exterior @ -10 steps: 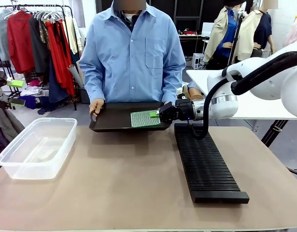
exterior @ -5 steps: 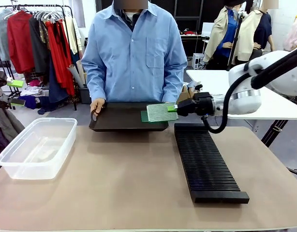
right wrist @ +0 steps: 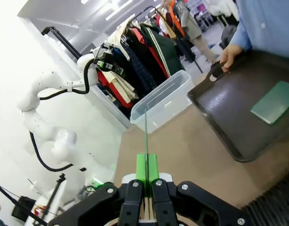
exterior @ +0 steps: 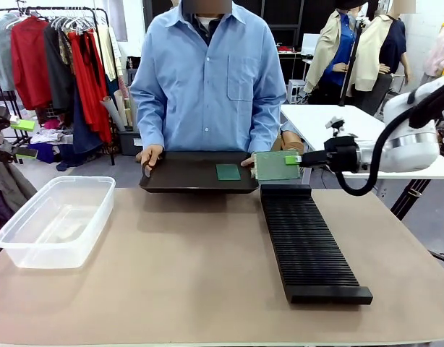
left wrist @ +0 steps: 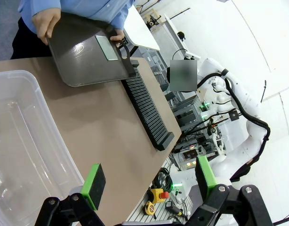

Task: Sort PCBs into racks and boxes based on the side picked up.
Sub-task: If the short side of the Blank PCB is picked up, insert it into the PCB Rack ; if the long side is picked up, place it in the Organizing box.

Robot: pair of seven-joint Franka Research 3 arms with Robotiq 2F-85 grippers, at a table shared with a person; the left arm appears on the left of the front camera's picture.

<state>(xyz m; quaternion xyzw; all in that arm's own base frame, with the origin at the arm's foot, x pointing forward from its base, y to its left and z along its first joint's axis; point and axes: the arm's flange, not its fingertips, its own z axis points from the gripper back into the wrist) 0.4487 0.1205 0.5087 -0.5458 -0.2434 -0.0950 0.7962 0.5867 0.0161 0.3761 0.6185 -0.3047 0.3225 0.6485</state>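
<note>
The right gripper [exterior: 297, 159] is clamped tight on one edge of a thin green dot-grid PCB [exterior: 275, 165]. It holds the board in the air, dotted face toward the front camera, above the far end of the long black slotted rack [exterior: 306, 244]. Just beside it, a person [exterior: 207, 79] holds a flat black tray [exterior: 182, 177] carrying a plain dark green PCB [exterior: 228, 172]. The left gripper [left wrist: 149, 181] hangs empty, jaws wide apart, over the clear plastic rectangular tub [left wrist: 22, 141].

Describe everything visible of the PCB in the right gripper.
The PCB is a thin green rectangular board, with its lighter dot-grid face toward the front camera. The right gripper is clamped on one edge and holds it upright in the air, near the far end of the black rack. From the right wrist it shows edge-on.
</note>
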